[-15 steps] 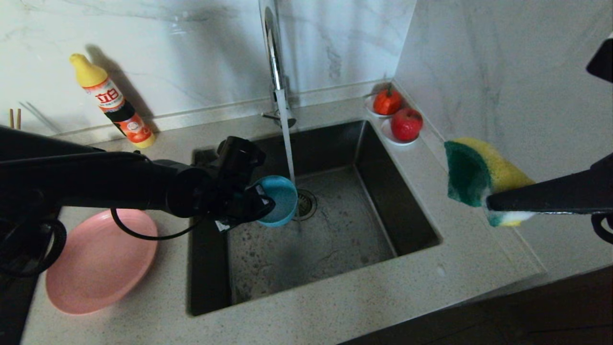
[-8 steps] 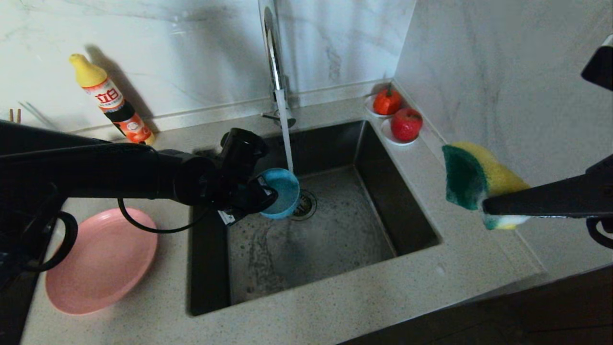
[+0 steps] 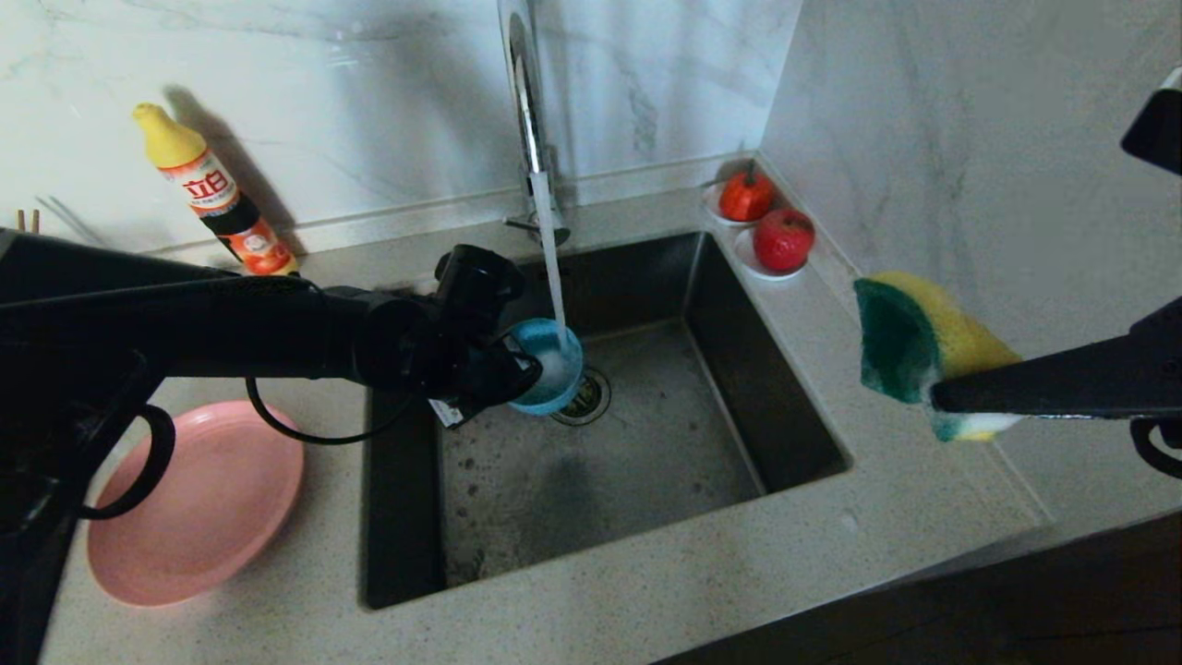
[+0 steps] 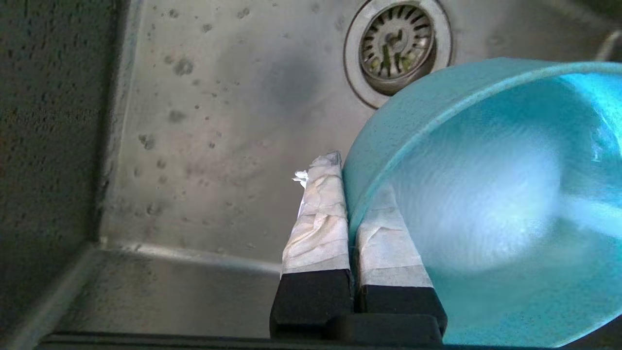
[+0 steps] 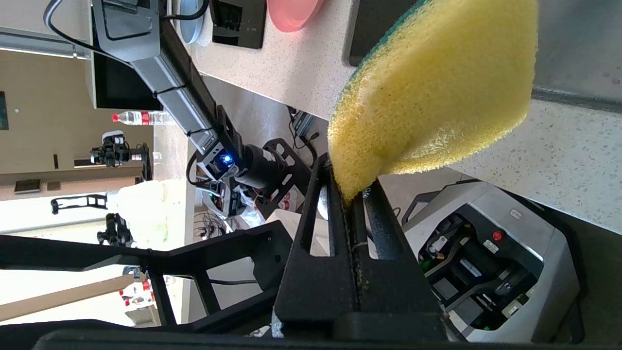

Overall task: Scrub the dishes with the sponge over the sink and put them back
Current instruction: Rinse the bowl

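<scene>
Left tool (image 4: 352,214) pinches the teal bowl (image 3: 551,364) under the tap; sponge (image 3: 914,344), clamped in the right tool (image 5: 352,197), sits well off right, probably mouth-side.

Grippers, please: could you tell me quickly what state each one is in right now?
Left gripper: shut on the small round teal bowl.
Right gripper: shut on the rectangular yellow-and-green sponge.

Head camera looks down over sink (image 3: 739,416); left wrist camera close above drain (image 4: 397,43) (shared with head); right wrist camera faces surface (image 5: 573,160) edge.
</scene>
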`<state>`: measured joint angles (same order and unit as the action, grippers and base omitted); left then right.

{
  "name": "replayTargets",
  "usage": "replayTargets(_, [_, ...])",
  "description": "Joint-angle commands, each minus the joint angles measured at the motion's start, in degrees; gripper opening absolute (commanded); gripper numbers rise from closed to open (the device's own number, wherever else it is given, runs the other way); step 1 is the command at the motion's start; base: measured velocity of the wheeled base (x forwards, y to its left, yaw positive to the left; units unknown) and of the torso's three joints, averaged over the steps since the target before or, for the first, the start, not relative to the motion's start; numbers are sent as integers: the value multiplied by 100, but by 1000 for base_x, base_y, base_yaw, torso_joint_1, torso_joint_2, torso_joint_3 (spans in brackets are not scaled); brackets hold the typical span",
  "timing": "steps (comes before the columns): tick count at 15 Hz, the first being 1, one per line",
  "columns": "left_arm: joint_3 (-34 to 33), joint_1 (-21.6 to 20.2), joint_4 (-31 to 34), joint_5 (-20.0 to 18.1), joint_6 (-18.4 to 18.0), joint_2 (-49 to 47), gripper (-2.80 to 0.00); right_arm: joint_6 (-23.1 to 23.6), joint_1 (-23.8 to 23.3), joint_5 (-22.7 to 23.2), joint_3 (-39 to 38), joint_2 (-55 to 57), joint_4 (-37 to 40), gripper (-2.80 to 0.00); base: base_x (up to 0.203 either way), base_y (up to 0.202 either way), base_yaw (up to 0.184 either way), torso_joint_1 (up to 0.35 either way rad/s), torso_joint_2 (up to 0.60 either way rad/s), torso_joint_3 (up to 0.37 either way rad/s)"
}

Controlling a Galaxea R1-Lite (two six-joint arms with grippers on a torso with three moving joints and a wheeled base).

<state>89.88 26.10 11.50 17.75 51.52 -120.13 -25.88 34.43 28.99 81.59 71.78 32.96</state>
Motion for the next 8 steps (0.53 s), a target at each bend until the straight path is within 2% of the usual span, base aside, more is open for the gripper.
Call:
replayTargets(1, [4, 0, 144, 19, 26, 1, -280, -14, 2, 18, 15, 3, 17, -280, 0, 0, 0, 0, 0, 0])
replayTargets(4, [-207, -8, 296, 26, 14, 224, -280, -14, 2, 18, 15, 3, 17, -280, 0, 0, 0, 0, 0, 0])
replayTargets(8, [-825, 0, 302, 45, -142, 764, -280, -14, 3, 27, 15, -12, 17, -280, 0, 0, 0, 0, 0, 0])
